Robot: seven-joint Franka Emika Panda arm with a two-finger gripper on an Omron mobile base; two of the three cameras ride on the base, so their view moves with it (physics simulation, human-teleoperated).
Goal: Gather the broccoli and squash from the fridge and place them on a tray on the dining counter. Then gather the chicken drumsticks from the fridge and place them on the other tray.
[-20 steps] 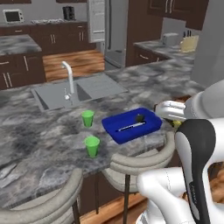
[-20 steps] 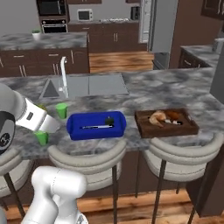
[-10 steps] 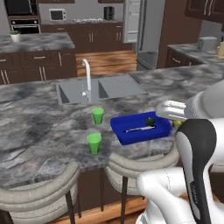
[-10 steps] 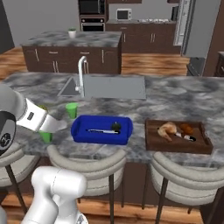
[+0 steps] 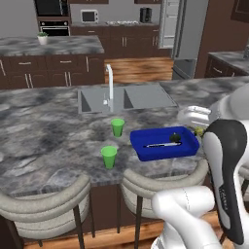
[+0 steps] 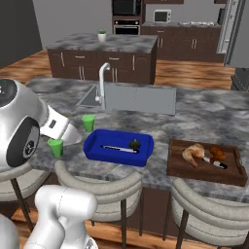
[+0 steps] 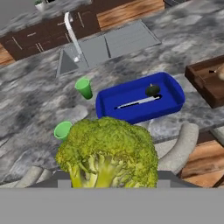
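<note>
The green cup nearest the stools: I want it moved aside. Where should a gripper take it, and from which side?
Probably pinch the green cup across its side wall just under the rim, coming in level from the stool edge of the dining counter. It stands upright, round and open-topped, apart from the other cup.

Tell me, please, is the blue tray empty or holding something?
Holding something: the blue tray contains a small dark round item and a knife.
</note>
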